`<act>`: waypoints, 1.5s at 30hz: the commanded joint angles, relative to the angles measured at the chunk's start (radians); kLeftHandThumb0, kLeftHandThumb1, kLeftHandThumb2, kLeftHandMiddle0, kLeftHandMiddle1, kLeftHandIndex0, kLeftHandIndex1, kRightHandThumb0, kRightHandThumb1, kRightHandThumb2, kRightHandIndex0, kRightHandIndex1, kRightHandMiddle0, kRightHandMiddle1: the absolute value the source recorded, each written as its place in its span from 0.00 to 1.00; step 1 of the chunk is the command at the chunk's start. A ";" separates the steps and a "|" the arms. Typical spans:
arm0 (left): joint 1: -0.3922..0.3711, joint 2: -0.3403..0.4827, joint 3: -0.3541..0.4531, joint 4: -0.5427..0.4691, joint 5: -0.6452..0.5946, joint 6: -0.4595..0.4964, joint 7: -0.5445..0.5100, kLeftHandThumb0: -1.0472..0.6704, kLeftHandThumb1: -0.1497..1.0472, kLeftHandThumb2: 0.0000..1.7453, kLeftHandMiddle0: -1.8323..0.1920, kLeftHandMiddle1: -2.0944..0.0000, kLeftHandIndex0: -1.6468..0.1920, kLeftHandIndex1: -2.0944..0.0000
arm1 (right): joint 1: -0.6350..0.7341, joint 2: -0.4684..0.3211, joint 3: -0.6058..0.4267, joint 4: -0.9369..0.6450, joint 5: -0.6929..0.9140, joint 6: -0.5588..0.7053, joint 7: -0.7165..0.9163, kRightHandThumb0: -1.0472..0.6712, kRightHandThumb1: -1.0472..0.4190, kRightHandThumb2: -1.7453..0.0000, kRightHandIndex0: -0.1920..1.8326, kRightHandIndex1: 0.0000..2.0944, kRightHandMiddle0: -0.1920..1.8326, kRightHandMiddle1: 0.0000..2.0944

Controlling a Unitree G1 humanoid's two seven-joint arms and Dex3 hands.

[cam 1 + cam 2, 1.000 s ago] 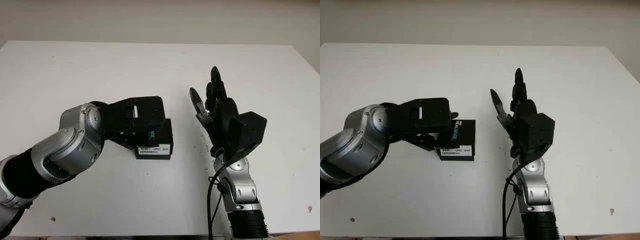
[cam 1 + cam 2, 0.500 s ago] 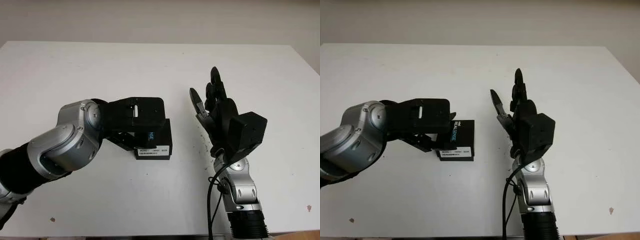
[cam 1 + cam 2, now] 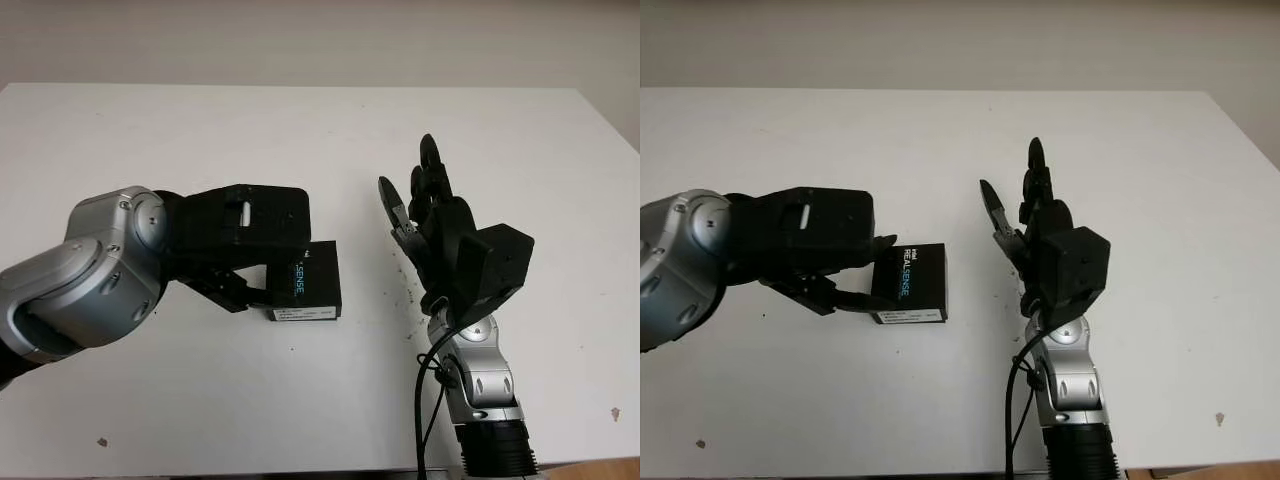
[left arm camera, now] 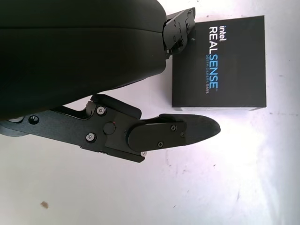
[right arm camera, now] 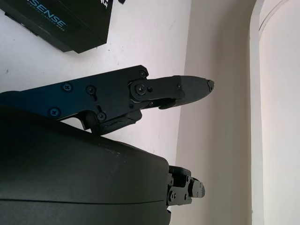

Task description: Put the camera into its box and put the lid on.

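The left hand (image 3: 255, 255) overlaps the closed RealSense box (image 3: 312, 285), hiding its near-left edge. It is open, gripping nothing. The right hand (image 3: 425, 215) is open, beside the box.

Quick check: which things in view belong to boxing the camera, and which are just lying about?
Job:
- black camera box, lid on, flat on the table
- left hand, open, beside the box
- right hand, open, upright to the box's right

Lying about:
- white table
- black cable on the right arm

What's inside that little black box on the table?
The black box sits closed on the white table, its printed lid on, so its inside is hidden. The left hand is open beside it; the right hand is open, apart to its right.
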State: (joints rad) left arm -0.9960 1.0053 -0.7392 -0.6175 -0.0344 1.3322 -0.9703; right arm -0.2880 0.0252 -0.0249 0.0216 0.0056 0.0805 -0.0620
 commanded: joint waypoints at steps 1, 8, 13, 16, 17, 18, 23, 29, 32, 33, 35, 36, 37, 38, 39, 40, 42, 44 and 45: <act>0.020 0.032 -0.031 -0.055 -0.039 -0.001 -0.041 0.21 1.00 0.26 1.00 1.00 1.00 1.00 | -0.010 -0.006 -0.005 -0.002 0.002 -0.015 0.003 0.29 0.00 0.86 0.05 0.03 0.07 0.02; 0.112 0.132 0.068 0.024 -0.024 -0.093 0.003 0.20 1.00 0.32 1.00 1.00 1.00 1.00 | -0.011 -0.003 -0.006 0.003 0.008 -0.021 0.008 0.29 0.00 0.86 0.05 0.02 0.06 0.02; 0.289 0.101 0.316 0.102 -0.027 -0.135 0.142 0.19 1.00 0.30 1.00 1.00 1.00 1.00 | -0.021 -0.007 -0.011 0.015 0.012 -0.018 0.014 0.28 0.00 0.86 0.05 0.03 0.06 0.03; 0.400 0.006 0.497 0.145 -0.027 -0.212 0.267 0.19 1.00 0.31 1.00 1.00 1.00 1.00 | -0.030 -0.016 -0.014 0.023 0.010 -0.005 0.020 0.27 0.00 0.86 0.05 0.03 0.07 0.03; 0.428 -0.025 0.538 0.157 -0.023 -0.248 0.306 0.19 1.00 0.30 1.00 1.00 1.00 1.00 | -0.032 -0.020 -0.015 0.026 0.010 -0.004 0.023 0.27 0.00 0.86 0.05 0.03 0.07 0.03; 0.453 -0.052 0.572 0.173 -0.019 -0.292 0.340 0.19 1.00 0.30 1.00 1.00 1.00 1.00 | -0.034 -0.023 -0.015 0.029 0.007 -0.003 0.025 0.27 0.00 0.86 0.05 0.03 0.07 0.03; 0.536 -0.185 0.653 0.289 0.029 -0.528 0.501 0.20 1.00 0.32 1.00 1.00 1.00 1.00 | -0.045 -0.035 -0.019 0.047 0.003 -0.014 0.036 0.28 0.00 0.85 0.06 0.03 0.07 0.03; 0.587 -0.466 0.809 0.486 -0.004 -0.847 0.744 0.23 1.00 0.33 1.00 1.00 1.00 1.00 | -0.065 -0.051 -0.025 0.084 0.004 -0.007 0.048 0.25 0.00 0.84 0.05 0.03 0.07 0.03; 0.598 -0.565 0.857 0.583 -0.027 -1.010 0.812 0.24 1.00 0.35 1.00 1.00 1.00 1.00 | -0.073 -0.066 -0.022 0.102 -0.003 -0.012 0.064 0.23 0.00 0.81 0.05 0.02 0.06 0.02; 0.601 -0.603 0.872 0.613 -0.035 -1.059 0.841 0.24 1.00 0.35 1.00 1.00 1.00 1.00 | -0.076 -0.069 -0.023 0.109 0.000 -0.013 0.072 0.23 0.00 0.80 0.04 0.02 0.06 0.02; 0.604 -0.683 0.907 0.672 -0.076 -1.158 0.876 0.22 1.00 0.33 1.00 1.00 1.00 1.00 | -0.084 -0.072 -0.028 0.123 0.012 -0.015 0.087 0.24 0.00 0.77 0.03 0.02 0.05 0.02; 0.604 -0.712 0.917 0.703 -0.089 -1.207 0.885 0.21 1.00 0.31 1.00 1.00 1.00 1.00 | -0.087 -0.073 -0.031 0.130 0.020 -0.014 0.096 0.23 0.00 0.76 0.03 0.01 0.04 0.02; 0.602 -0.730 0.922 0.727 -0.095 -1.244 0.890 0.20 1.00 0.30 1.00 1.00 1.00 1.00 | -0.090 -0.074 -0.033 0.136 0.025 -0.015 0.102 0.23 0.00 0.75 0.02 0.01 0.04 0.02; 0.602 -0.748 0.925 0.760 -0.101 -1.294 0.886 0.20 1.00 0.29 1.00 1.00 1.00 1.00 | -0.092 -0.075 -0.033 0.144 0.027 -0.011 0.106 0.23 0.00 0.74 0.02 0.01 0.03 0.02; 0.601 -0.765 0.928 0.793 -0.113 -1.342 0.875 0.19 1.00 0.30 1.00 1.00 1.00 1.00 | -0.093 -0.075 -0.033 0.152 0.027 -0.010 0.109 0.22 0.00 0.72 0.01 0.01 0.02 0.01; 0.601 -0.783 0.932 0.824 -0.128 -1.388 0.860 0.19 1.00 0.31 1.00 1.00 1.00 1.00 | -0.095 -0.075 -0.034 0.161 0.028 -0.004 0.110 0.22 0.00 0.72 0.01 0.01 0.02 0.01; 0.601 -0.817 0.935 0.874 -0.156 -1.454 0.837 0.19 1.00 0.34 1.00 1.00 1.00 1.00 | -0.098 -0.073 -0.035 0.178 0.031 0.001 0.109 0.21 0.00 0.70 0.00 0.01 0.01 0.01; 0.604 -0.849 0.936 0.900 -0.178 -1.490 0.830 0.17 1.00 0.34 1.00 1.00 1.00 1.00 | -0.102 -0.071 -0.038 0.195 0.030 -0.002 0.102 0.21 0.00 0.69 0.00 0.00 0.00 0.01; 0.609 -0.865 0.936 0.903 -0.189 -1.502 0.828 0.16 1.00 0.34 1.00 1.00 1.00 1.00 | -0.103 -0.070 -0.038 0.201 0.029 -0.004 0.099 0.21 0.00 0.69 0.00 0.00 0.00 0.02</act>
State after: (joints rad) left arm -0.3937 0.1577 0.1915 0.2791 -0.2112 -0.1477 -0.1357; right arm -0.3710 -0.0401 -0.0568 0.2164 0.0326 0.0772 0.0409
